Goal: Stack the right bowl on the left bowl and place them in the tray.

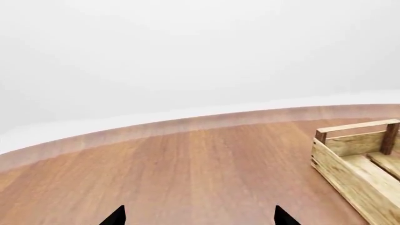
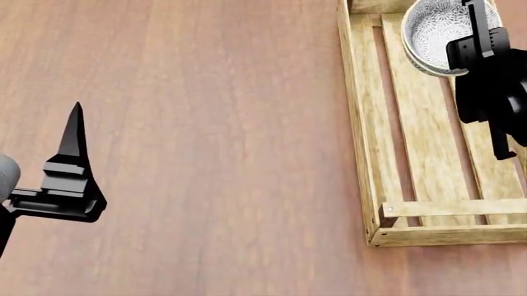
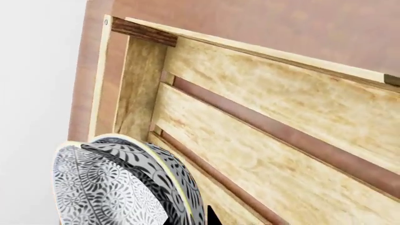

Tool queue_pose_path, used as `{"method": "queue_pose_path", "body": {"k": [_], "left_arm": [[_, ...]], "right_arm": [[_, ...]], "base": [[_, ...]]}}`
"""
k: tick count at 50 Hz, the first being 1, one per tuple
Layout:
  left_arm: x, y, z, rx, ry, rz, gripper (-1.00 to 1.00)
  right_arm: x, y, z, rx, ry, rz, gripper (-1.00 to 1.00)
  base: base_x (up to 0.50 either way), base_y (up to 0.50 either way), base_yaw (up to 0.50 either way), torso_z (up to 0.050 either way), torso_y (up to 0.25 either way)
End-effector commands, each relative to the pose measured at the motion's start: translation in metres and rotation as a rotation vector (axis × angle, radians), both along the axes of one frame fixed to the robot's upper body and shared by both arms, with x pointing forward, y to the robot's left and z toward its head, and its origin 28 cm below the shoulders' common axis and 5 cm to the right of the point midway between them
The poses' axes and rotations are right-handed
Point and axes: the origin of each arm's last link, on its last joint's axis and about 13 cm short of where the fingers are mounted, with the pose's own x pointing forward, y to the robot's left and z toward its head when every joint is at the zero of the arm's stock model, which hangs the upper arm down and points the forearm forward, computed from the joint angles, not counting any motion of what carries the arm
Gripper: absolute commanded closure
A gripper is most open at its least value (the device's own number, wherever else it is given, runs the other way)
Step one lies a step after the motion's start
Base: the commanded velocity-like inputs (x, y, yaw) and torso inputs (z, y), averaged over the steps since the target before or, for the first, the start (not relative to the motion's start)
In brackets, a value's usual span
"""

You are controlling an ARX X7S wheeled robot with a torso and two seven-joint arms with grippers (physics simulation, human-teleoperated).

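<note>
Stacked patterned bowls (image 2: 436, 34) sit inside the tray (image 2: 411, 142), upper right of head view. Right gripper (image 2: 487, 80) hangs over them, grip undeterminable. Left gripper (image 2: 70, 179) idles spread at lower left.

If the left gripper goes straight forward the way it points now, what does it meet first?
Probably nothing. The left gripper points up the bare table, and in its wrist view only wood runs to the far edge. The tray stands off to one side, seemingly outside that line, though depth is uncertain.
</note>
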Motion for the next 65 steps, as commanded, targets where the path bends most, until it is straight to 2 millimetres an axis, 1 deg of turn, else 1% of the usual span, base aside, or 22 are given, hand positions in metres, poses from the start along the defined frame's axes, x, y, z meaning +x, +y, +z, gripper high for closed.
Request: {"method": "queue_pose_path", "body": {"k": [1, 7, 14, 19, 31, 41, 58, 59, 65], "left_arm": [[0.003, 0.000, 0.002, 0.011, -0.012, 0.018, -1.00], [0.002, 0.000, 0.003, 0.007, -0.014, 0.006, -1.00], [0.002, 0.001, 0.002, -0.003, -0.015, 0.007, -1.00], [0.002, 0.001, 0.001, -0.004, -0.012, 0.007, -1.00], [0.002, 0.001, -0.001, -0.005, -0.009, 0.011, -1.00], [0.002, 0.002, 0.001, -0.003, -0.013, 0.014, -1.00], [0.001, 0.002, 0.000, -0.005, -0.012, 0.015, -1.00], [0.001, 0.002, 0.000, -0.005, -0.012, 0.015, -1.00], [0.001, 0.002, 0.000, -0.005, -0.011, 0.014, -1.00]], "right_arm": [[0.003, 0.006, 0.004, 0.030, -0.076, -0.001, 1.00], [0.003, 0.006, 0.004, 0.028, -0.079, 0.003, 1.00], [0.004, 0.008, -0.004, 0.028, -0.061, 0.000, 1.00], [0.004, 0.008, -0.005, 0.025, -0.051, -0.001, 1.00], [0.005, 0.011, -0.021, 0.025, 0.006, -0.007, 1.00], [0.006, 0.015, -0.027, 0.022, 0.022, -0.002, 1.00], [0.006, 0.016, -0.026, 0.014, 0.017, 0.011, 1.00], [0.006, 0.016, -0.027, 0.017, 0.022, 0.014, -1.00], [0.006, 0.017, -0.027, 0.010, 0.008, 0.021, -1.00]], "base": [[0.00, 0.00, 0.00, 0.000, -0.230], [0.00, 0.00, 0.00, 0.000, -0.250], [0.00, 0.00, 0.00, 0.000, -0.004], [0.00, 0.00, 0.00, 0.000, 0.000], [0.00, 0.00, 0.00, 0.000, 0.000], [0.00, 0.00, 0.00, 0.000, 0.000], [0.00, 0.00, 0.00, 0.000, 0.001], [0.00, 0.00, 0.00, 0.000, 0.000], [0.00, 0.00, 0.00, 0.000, 0.000]]}}
